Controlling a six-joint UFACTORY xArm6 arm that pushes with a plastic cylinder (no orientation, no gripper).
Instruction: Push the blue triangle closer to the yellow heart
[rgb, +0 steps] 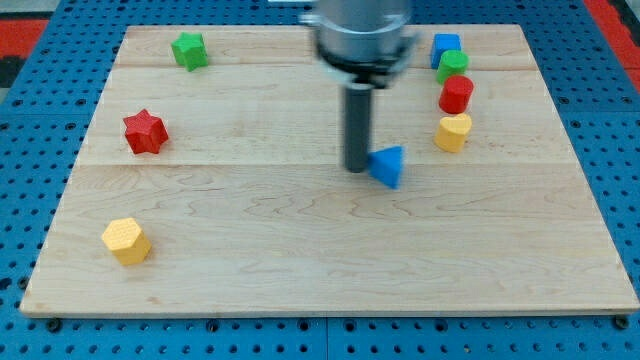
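Room lies open on the tabletop (300, 260) across its middle and the view's bottom, and bare wood separates the blue triangle (388, 165) from the yellow heart (453, 132) up at its right. That heart ends a column near the right edge, under a red block (456, 94), green block (453, 65) and blue block (446, 46). My tool, a bare rod grasping nothing, hangs upright with my tip (357, 169) touching the triangle's left side.
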